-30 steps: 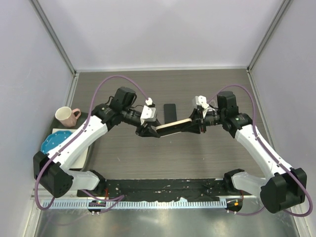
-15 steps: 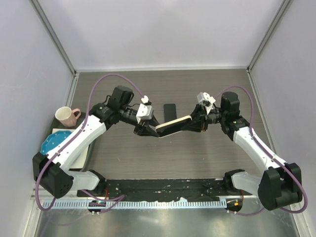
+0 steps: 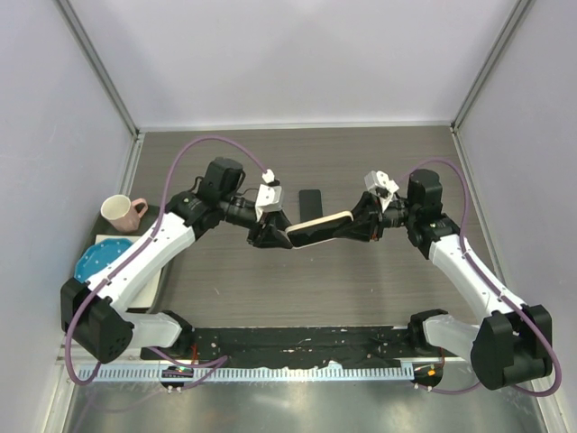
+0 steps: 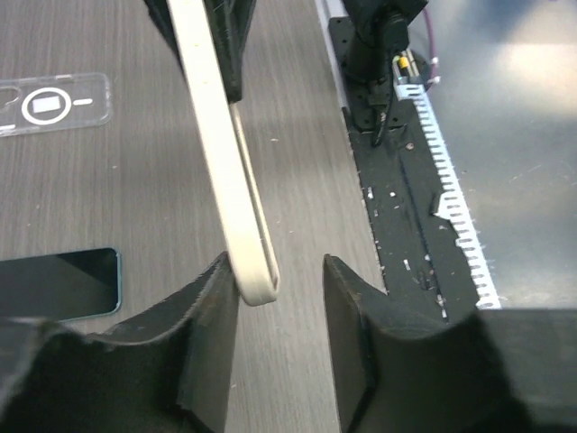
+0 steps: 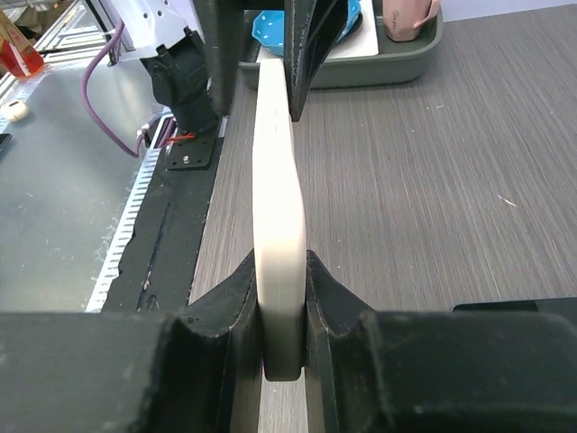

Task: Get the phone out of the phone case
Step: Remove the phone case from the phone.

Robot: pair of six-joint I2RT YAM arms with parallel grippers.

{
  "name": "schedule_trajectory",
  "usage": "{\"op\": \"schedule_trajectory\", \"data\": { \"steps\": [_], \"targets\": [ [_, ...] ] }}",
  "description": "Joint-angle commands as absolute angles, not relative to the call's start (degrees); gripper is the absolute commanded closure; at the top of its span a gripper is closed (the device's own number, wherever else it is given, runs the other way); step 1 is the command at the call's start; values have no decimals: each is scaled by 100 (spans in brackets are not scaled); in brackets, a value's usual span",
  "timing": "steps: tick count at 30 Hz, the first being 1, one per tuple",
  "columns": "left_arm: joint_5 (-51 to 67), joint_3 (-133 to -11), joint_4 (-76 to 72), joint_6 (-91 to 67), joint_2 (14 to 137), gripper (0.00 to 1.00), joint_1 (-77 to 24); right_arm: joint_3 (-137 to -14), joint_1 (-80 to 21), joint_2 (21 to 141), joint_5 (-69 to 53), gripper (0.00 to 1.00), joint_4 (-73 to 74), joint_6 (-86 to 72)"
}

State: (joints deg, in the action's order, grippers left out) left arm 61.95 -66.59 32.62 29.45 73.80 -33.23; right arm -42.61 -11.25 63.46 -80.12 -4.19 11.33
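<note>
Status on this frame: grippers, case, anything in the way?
Right gripper shut on cream phone case, held above table. Left gripper open around its other end. Dark phone lies on table beyond, nothing blocking.

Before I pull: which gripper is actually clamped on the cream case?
The right gripper: both fingers pinch the cream case. The left gripper stands open, the case against one finger only.
</note>
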Motion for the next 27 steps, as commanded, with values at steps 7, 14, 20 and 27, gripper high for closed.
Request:
{"op": "schedule_trajectory", "data": {
  "steps": [7,14,20,27],
  "targets": [
    [5897,-6618,2865,2171,7435,68,-3375,-4685,-1204,6187,-7471,99,536,2347],
    [5845,-6662,2821,2039,7602,60,-3392,-4711,-1388,6214,-7242,99,650,2540],
    [5740,-6689,2821,1951,7734,56,-3401,-4729,-1468,6179,-7154,99,782,2698],
    [5643,-6680,2891,2065,7919,73,-3542,-4755,-1494,6108,-7110,99,773,2672]
  ]
}}
